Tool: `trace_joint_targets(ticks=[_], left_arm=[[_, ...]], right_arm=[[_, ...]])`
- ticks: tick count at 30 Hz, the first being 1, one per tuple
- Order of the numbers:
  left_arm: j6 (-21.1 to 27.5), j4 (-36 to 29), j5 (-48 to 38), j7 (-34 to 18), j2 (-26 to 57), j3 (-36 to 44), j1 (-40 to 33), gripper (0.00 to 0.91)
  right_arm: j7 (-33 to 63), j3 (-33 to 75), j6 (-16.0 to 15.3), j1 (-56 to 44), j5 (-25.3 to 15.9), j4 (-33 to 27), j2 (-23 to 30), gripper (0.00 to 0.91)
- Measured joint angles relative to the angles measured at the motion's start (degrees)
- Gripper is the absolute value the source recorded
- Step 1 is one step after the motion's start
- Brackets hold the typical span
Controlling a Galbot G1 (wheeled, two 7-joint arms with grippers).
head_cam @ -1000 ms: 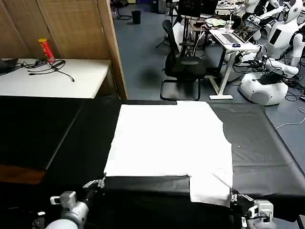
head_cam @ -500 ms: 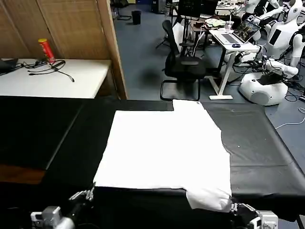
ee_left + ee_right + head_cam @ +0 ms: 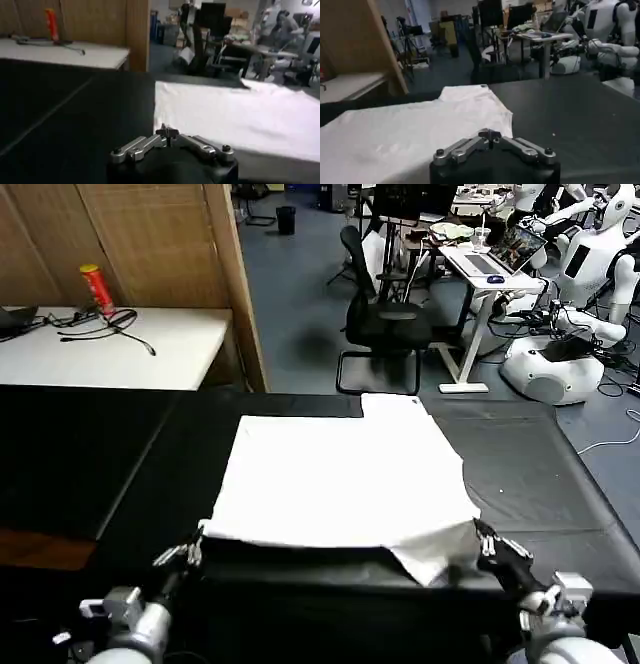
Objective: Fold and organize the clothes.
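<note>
The left gripper (image 3: 196,546) pinches the near left corner of the T-shirt (image 3: 345,479), fingers closed on the hem. The right gripper (image 3: 484,537) clamps the near right corner, lifting a drooping fold. The T-shirt lies spread on the black table (image 3: 120,484), its near edge raised.

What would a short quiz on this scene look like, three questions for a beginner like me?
1. True or false: the white T-shirt lies on a black table.
2. Which claw is at the shirt's near right corner? A) left claw B) right claw
3. Fill in: the red can stands on the ____ desk.

Key: 1 true; 2 B; 3 white.
</note>
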Motion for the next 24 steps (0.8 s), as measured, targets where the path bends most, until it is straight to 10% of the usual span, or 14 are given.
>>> trace_joint_targets(ticks=[18, 19, 24], left_arm=[[-2.5, 13.9, 0.5, 1.3, 2.6, 3.4, -12.4, 0.02], [-2.5, 14.4, 0.5, 1.2, 2.6, 3.5, -12.8, 0.878], [-2.5, 16.5, 0.4, 1.0, 2.5, 3.8, -14.5, 0.878]], right_arm=[[-3.8, -7.0, 3.7, 13.7, -3.4, -17.9, 0.7, 0.0], [-3.9, -7.2, 3.8, 13.9, -3.2, -18.2, 0.8, 0.878], [-5.5, -6.7, 5.0, 13.2, -3.6, -17.9, 0.5, 0.878]])
